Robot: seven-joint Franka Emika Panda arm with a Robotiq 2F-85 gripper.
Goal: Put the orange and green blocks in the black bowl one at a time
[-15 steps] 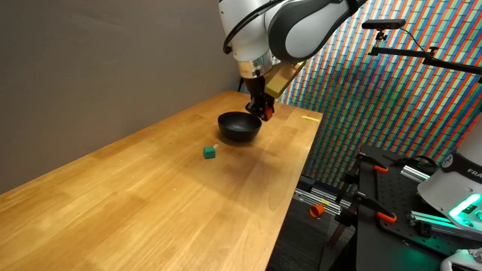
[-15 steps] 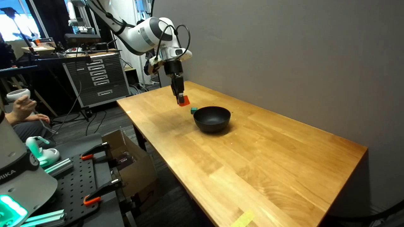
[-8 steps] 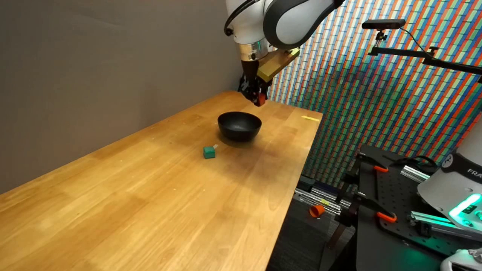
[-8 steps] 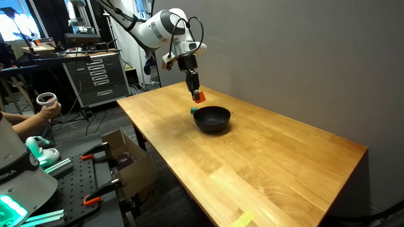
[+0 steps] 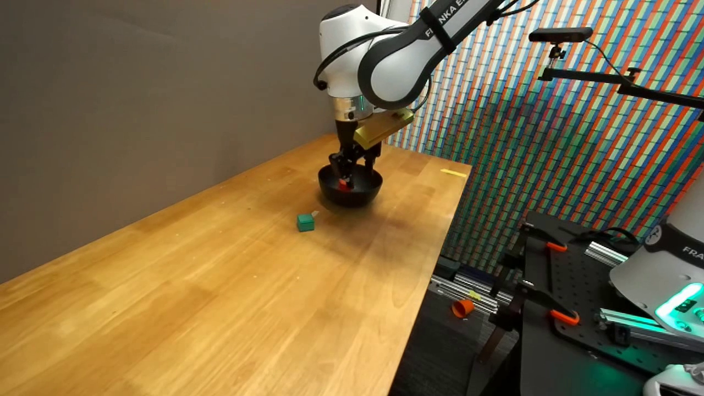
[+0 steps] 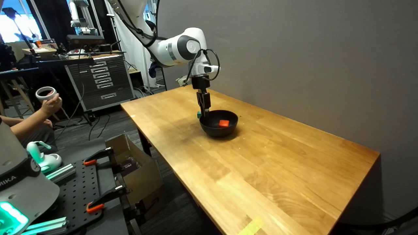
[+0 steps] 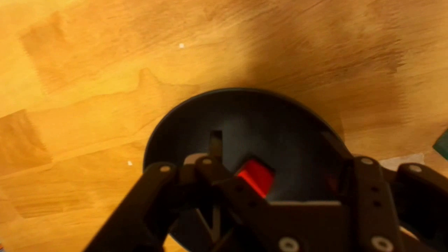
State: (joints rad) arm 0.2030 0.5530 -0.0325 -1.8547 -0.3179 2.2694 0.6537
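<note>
One orange block (image 6: 224,123): it lies inside the black bowl (image 6: 217,133); in the wrist view, we see it partly covered by the gripper (image 7: 276,148).
One green block (image 5: 305,223): it rests on the table (image 5: 220,297), outside the bowl and near to it; in the wrist view only its corner enters, at the right edge.
Black bowl: it stands upright on the table, its mouth facing up.
Gripper: it points downward at the mouth of the bowl; its fingers (image 6: 205,103) are spread wide, and we see it has hold of nothing.
Fingers and orange block: in an exterior view, we observe a gap between them; how deep the fingertips reach into the bowl, we cannot tell.
White arm (image 6: 178,49): it extends above the table, with the gripper hanging below its last part.
Pale strip (image 5: 315,214): it lies flat on the table, just beside the green block, on the side toward the bowl.
Yellow tape (image 6: 253,226): we find it flat near one end of the table, in both exterior views.
Orange cup (image 5: 462,308): it lies tipped on the floor (image 5: 440,346), in an exterior view.
</note>
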